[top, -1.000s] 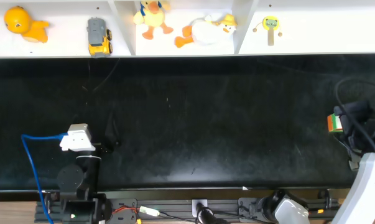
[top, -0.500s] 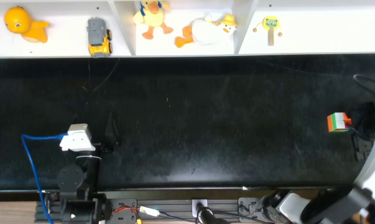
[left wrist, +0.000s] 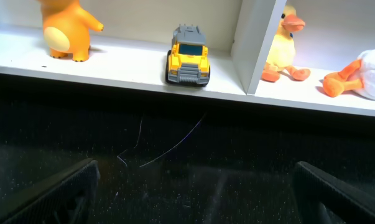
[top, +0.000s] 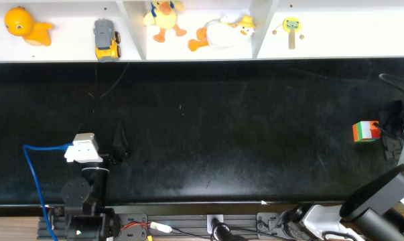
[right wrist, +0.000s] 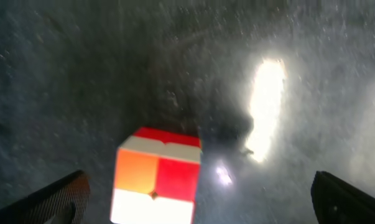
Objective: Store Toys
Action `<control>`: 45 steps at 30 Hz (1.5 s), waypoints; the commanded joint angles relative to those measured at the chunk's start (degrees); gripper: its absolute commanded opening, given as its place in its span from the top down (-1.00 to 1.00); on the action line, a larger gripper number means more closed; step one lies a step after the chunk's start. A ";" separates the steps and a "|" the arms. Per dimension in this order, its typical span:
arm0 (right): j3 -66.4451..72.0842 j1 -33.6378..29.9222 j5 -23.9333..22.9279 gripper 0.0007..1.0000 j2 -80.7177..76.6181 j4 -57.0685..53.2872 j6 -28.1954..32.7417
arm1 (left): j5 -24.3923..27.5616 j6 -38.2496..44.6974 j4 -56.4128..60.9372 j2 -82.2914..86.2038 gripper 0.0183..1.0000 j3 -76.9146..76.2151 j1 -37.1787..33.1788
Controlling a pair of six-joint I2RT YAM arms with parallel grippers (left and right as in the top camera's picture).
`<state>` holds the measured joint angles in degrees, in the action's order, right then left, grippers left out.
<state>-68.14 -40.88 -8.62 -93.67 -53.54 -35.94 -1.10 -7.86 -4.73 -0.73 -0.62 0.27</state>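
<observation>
One cube [top: 366, 131], with red, orange, white and green faces, lies on the black worktop [top: 242, 134] near its right edge, well apart from the shelf [top: 335, 40] along the far side. The right gripper [right wrist: 203, 213] is above the cube with its two fingers spread wide. In the right wrist view the cube sits between them, nearer one finger and touching neither. Nothing is held.

The left gripper [left wrist: 196, 202] is low over the worktop on the left side, facing the shelf. Its two fingers are spread too, with bare worktop between them. One blue cable [top: 35, 175] loops beside the left arm.

Five toys are on the shelf, which shows three compartments. The left compartment has two: one orange dinosaur [top: 26, 25] and one yellow truck [top: 106, 39], its nose toward the worktop. The middle one has two plush ducks: one yellow duck [top: 165, 17] and, beside it, one white duck [top: 222, 32] lying on its side, orange feet toward the yellow one. The right compartment has one small rattle [top: 292, 30], near its left wall. That makes two ducks in all, and six toys counting the cube.
</observation>
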 commanded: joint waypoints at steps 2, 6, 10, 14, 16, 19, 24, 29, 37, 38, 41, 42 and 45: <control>-0.04 0.98 0.96 -0.99 -0.59 1.66 -0.15 | 0.15 -1.03 -0.07 0.61 -0.99 0.17 -0.15; -0.02 2.19 1.44 -0.99 -2.51 1.70 -1.38 | 0.15 -1.03 -0.07 0.59 -1.00 0.17 -0.15; 0.04 3.04 1.49 -0.99 -4.39 1.79 -3.02 | 0.15 -1.03 -0.07 0.59 -0.99 0.17 -0.15; 0.07 3.15 1.29 -0.99 -6.40 1.95 -3.28 | 0.15 -1.03 -0.07 0.61 -1.00 0.17 -0.15; 0.07 3.15 1.03 -0.99 -7.08 1.99 -3.23 | 0.15 -1.03 -0.07 0.61 -0.99 0.17 -0.15; 0.07 3.15 1.03 -1.00 -8.02 2.12 -3.15 | 0.15 -1.03 -0.07 0.61 -0.99 0.17 -0.15; 0.15 3.30 1.05 -0.92 -10.21 2.16 -2.40 | 0.15 -1.03 -0.07 0.59 -1.00 0.17 -0.15; 0.17 4.26 -1.38 -0.76 -10.49 2.73 -2.16 | 0.13 -1.03 -0.07 0.61 -1.00 0.17 -0.15; 0.15 7.48 -2.43 -0.30 -10.49 4.87 -2.23 | 0.15 -1.03 -0.07 0.61 -1.00 0.17 -0.15; 0.17 7.78 -2.40 -0.30 -10.49 5.14 -2.23 | 0.15 -1.03 -0.07 0.59 -1.00 0.17 -0.15; 0.17 8.55 -2.43 -0.21 -10.49 5.57 -2.23 | 0.15 -1.03 -0.07 0.61 -1.00 0.17 -0.15; 0.17 8.70 -2.43 -0.14 -10.49 5.64 -2.25 | 0.15 -1.03 -0.07 0.61 -1.00 0.17 -0.15; 0.17 8.83 -2.43 -0.10 -10.49 5.79 -2.64 | 0.13 -1.03 -0.07 0.61 -1.00 0.17 -0.15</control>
<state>-68.12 -32.34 -10.50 -104.09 -47.99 -37.93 -1.10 -7.86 -4.71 -0.73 -0.62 0.27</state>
